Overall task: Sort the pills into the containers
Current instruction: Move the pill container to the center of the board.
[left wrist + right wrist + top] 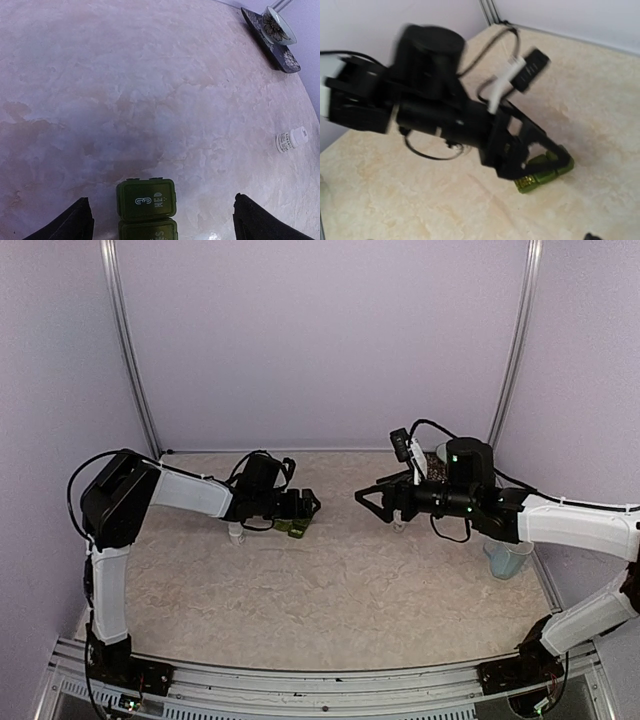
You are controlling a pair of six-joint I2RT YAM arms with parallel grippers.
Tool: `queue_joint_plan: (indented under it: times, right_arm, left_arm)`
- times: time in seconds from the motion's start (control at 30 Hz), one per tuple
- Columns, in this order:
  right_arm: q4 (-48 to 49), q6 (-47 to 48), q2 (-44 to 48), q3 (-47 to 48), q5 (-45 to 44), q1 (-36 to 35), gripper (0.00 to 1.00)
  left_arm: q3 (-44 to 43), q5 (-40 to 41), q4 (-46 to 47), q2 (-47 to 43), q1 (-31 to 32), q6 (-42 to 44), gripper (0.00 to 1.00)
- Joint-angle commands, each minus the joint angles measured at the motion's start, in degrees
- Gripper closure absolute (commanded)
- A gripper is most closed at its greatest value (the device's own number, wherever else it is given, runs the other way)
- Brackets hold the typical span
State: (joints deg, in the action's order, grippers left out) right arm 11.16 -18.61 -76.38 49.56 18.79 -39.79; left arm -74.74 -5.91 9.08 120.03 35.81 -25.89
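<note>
Green containers lie lids-up, long axis along the wide-spread left hand — right hand likewise wide.

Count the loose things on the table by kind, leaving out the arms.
Green containers strip: 1
White bottle: 1
Small white item, too small to identify: 1
Pale blue mug: 1
Bowl: 1
Dark saucer: 1
Total: 6

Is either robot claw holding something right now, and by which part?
Nothing is held. The left gripper, open, straddles the small dark green plastic strip of lidded compartments without touching; the right gripper is open, empty.
</note>
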Motion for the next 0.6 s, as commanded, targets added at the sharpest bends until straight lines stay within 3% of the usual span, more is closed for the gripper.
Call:
queue_joint_plan:
  times: [0.0,0.57]
  right_arm:
    - [-3.8,1.2,4.7,-1.5,-0.1,0.4,0.12]
    - [-7.0,2.3,8.9,-2.2,0.5,0.4,0.12]
  left_arm:
    - [-3.4,-5.3,-2.4,3.2,-0.9,3.2,0.06]
    - [-7.4,-16.8,-5.2,6.5,-1.5,9.1,0.14]
